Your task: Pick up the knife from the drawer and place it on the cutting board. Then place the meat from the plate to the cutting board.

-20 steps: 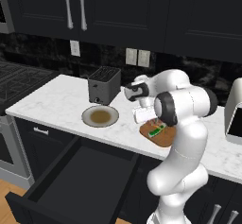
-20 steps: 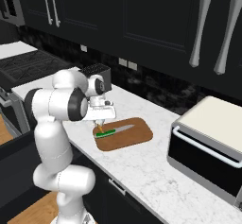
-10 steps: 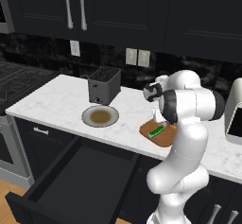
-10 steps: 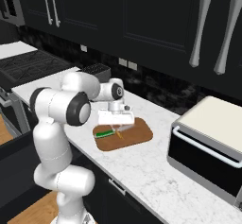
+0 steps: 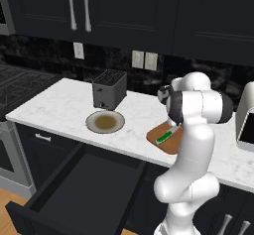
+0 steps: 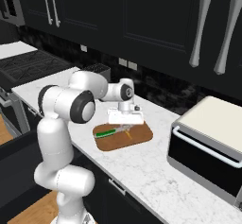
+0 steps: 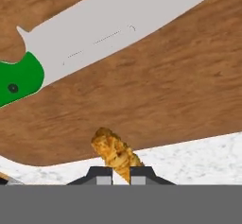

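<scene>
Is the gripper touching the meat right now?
Touching. In the hand view the meat sits pinched between the two fingertips of the gripper, no gap on either side, above the cutting board.

Cutting board showing matt reddish-brown wood grain; knife lying above the pincer, blade smooth pale matt, handle glossy green plastic. Meat looking rough, fibrous, orange-brown. Counter showing smooth white marble.
</scene>
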Controlling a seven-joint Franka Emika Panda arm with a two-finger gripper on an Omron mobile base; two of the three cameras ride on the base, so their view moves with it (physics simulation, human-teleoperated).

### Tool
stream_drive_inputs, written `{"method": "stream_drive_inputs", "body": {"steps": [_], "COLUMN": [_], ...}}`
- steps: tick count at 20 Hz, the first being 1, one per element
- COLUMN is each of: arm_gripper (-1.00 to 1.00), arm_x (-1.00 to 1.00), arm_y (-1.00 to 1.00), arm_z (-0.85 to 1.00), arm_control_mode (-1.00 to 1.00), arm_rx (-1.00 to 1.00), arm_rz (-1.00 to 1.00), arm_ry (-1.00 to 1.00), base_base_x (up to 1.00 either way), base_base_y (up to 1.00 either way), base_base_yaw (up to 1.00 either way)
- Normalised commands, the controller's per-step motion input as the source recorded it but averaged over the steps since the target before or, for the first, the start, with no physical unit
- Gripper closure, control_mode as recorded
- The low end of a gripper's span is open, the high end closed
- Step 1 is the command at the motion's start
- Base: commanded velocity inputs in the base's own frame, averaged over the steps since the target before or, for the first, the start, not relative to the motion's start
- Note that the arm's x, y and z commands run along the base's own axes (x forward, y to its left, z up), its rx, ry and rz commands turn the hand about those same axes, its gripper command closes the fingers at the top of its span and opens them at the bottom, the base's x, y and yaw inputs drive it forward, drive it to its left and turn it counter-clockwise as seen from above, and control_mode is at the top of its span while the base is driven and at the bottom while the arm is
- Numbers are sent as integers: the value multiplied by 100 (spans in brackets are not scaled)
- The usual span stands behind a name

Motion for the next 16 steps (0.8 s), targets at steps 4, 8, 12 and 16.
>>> {"method": "stream_drive_inputs", "body": {"steps": [4,8,12,16], "arm_gripper": [100,100,100,-100], "arm_x": [47,17,0,-19], "arm_y": [-1,-2,-15,-7], "arm_z": [-25,-39,-14,5], "arm_control_mode": [-100,-100,-100,-100], "arm_rx": [4,5,8,5], "arm_rz": [0,1,0,0], "arm_ry": [0,0,-5,-11], "base_base_x": [0,0,0,0], "base_base_y": [0,0,0,0], "base_base_yaw": [0,0,0,0]}}
